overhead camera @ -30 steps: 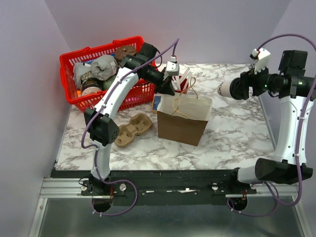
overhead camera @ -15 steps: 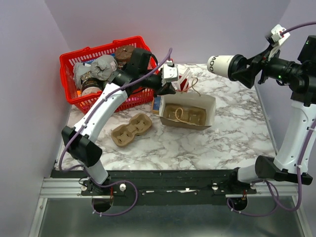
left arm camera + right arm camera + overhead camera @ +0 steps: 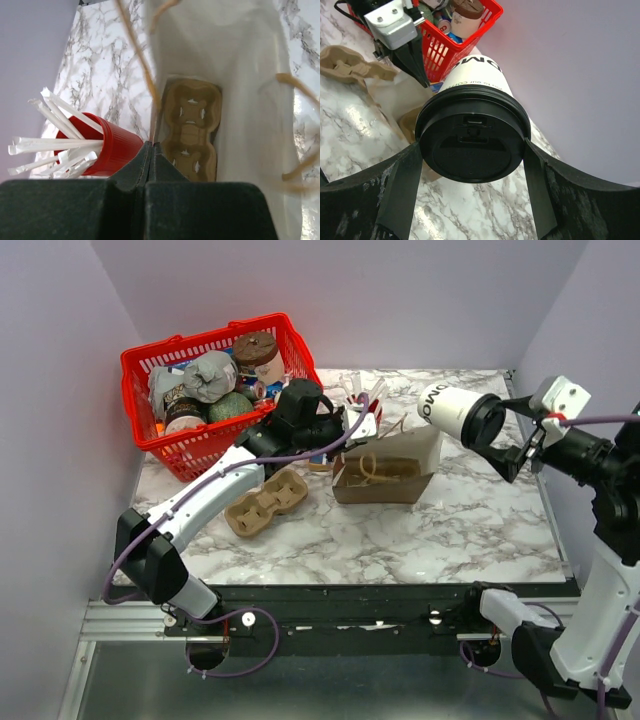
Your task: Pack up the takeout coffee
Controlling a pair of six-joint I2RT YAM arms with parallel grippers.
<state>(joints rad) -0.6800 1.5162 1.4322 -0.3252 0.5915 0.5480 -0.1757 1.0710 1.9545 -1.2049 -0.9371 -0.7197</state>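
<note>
The small cream-white paper cup with a round black plastic lid (image 3: 443,406) hangs on its side in the air above the right part of the marble table (image 3: 470,530) — the right gripper (image 3: 472,149) is clamped across its lid. The left gripper (image 3: 150,152) has its fingers pressed together, seemingly pinching the rim of the brown paper bag (image 3: 380,488). The bag's mouth gapes, showing a moulded cardboard cup carrier (image 3: 192,131) inside. A red cup of white wrapped straws (image 3: 114,147) stands just beside the bag.
</note>
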